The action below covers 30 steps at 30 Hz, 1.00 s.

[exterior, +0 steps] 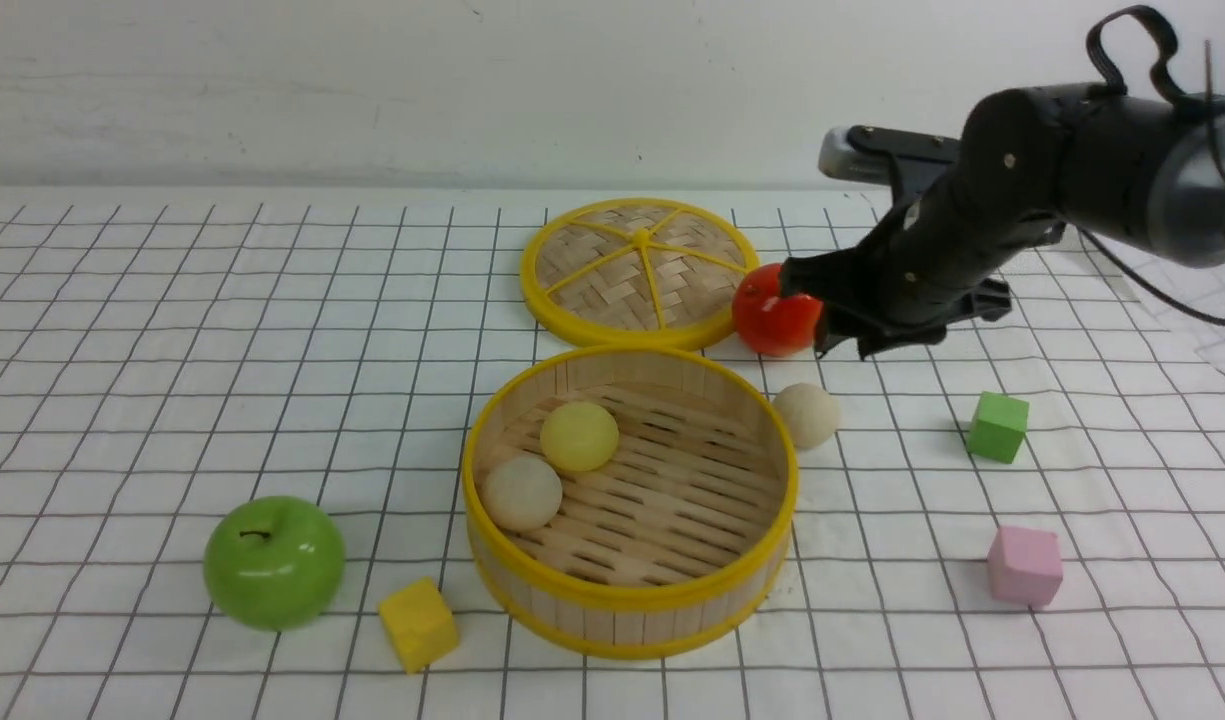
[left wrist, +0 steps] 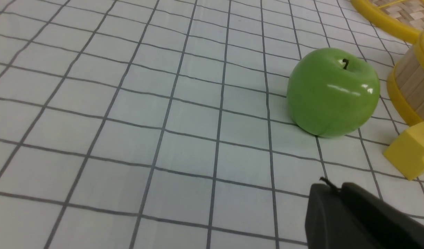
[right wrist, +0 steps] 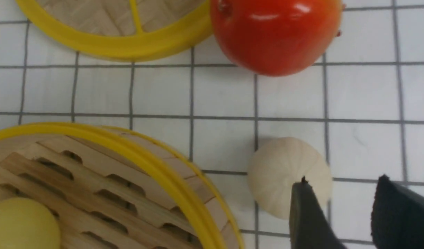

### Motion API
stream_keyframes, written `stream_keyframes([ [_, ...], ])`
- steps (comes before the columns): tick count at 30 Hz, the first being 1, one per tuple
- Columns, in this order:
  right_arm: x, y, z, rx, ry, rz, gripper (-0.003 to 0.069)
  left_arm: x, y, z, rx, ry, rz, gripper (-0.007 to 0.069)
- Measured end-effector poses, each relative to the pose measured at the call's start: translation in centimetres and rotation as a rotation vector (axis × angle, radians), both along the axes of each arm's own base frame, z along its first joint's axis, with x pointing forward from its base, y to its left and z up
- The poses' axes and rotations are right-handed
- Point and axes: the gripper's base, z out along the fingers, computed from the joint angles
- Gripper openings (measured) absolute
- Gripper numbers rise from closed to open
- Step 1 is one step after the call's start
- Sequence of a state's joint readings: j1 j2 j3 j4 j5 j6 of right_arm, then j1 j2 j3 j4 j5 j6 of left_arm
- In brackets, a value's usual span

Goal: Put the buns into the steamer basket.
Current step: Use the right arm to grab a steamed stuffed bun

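At two o'clock off the steamer basket (exterior: 627, 612), the loose bun (exterior: 806, 414) lies at six o'clock from the nearer right gripper (exterior: 820, 318), whose jaws stand apart, empty.

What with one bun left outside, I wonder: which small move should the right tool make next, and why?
Probably lower the open right tool around the off-white pleated round bun: it lies below, beside rather than inside the round bamboo steamer basket.
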<state>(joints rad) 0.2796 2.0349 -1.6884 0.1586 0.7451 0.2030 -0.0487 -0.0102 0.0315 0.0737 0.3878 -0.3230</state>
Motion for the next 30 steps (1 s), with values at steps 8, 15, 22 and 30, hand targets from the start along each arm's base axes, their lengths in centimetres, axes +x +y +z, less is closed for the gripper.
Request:
stream_keyframes([
  [8, 1.4, 0.6, -3.3, 0.01, 0.034, 0.018, 0.0322, 0.0, 0.0, 0.0, 0.0, 0.0, 0.0, 0.0052],
  [15, 1.9, 0.7, -5.0, -0.002, 0.045, 0.016, 0.0293, 0.0, 0.0, 0.0, 0.0, 0.0, 0.0, 0.0059],
  [22, 1.8, 0.4, -5.1, -0.031, 0.051, 0.027, 0.0043, 0.0, 0.0, 0.0, 0.0, 0.0, 0.0, 0.0069],
  [30, 1.6, -1.4, -1.5, -0.043, 0.021, 0.014, 0.0001, 0.0, 0.0, 0.0, 0.0, 0.0, 0.0, 0.0073],
])
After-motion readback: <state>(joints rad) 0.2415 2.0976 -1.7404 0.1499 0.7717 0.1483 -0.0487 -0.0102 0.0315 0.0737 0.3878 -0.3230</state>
